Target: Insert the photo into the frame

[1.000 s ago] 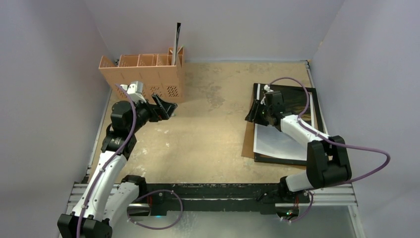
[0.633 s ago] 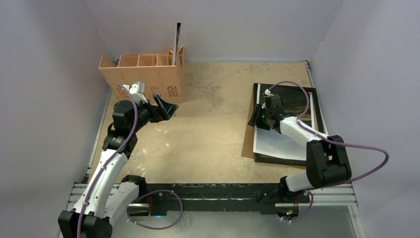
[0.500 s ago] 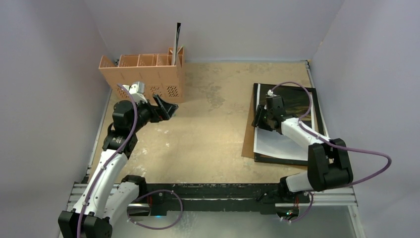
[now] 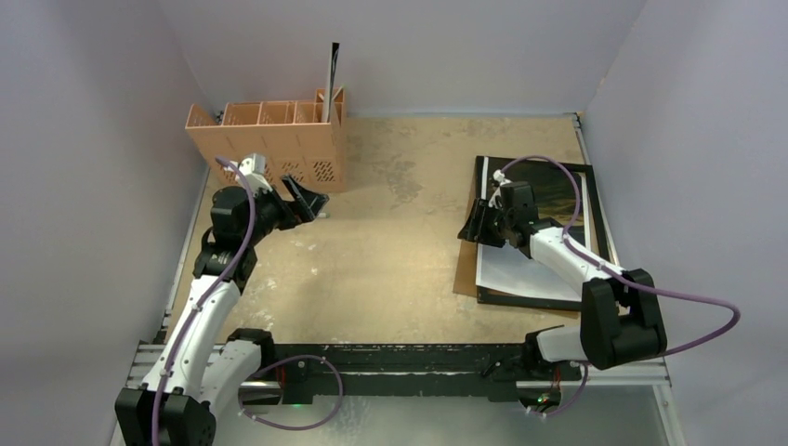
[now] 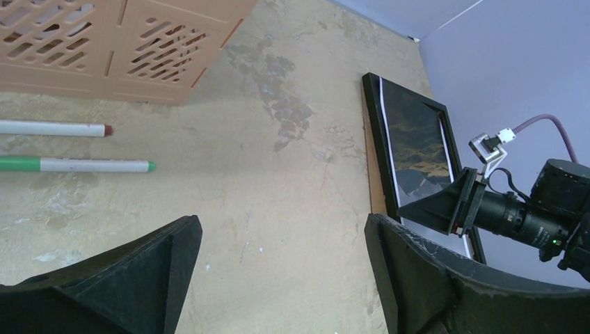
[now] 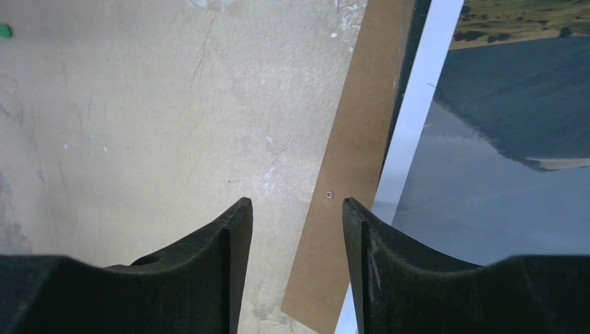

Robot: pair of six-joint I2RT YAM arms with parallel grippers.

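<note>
Right gripper (image 6: pixel 296 209): fingers moderately parted, holding nothing, hovering over the thin brown backing board (image 6: pixel 355 139) that protrudes beside the white-bordered dark mountain-landscape photo print (image 6: pixel 487 181). The photo lies askew on top of the thin black rectangular frame (image 5: pixel 371 104), on the right of the worn tan table (image 4: pixel 400 242). Left gripper (image 5: pixel 282 229): fingers wide apart, empty, near the perforated orange crate (image 4: pixel 269 139).
</note>
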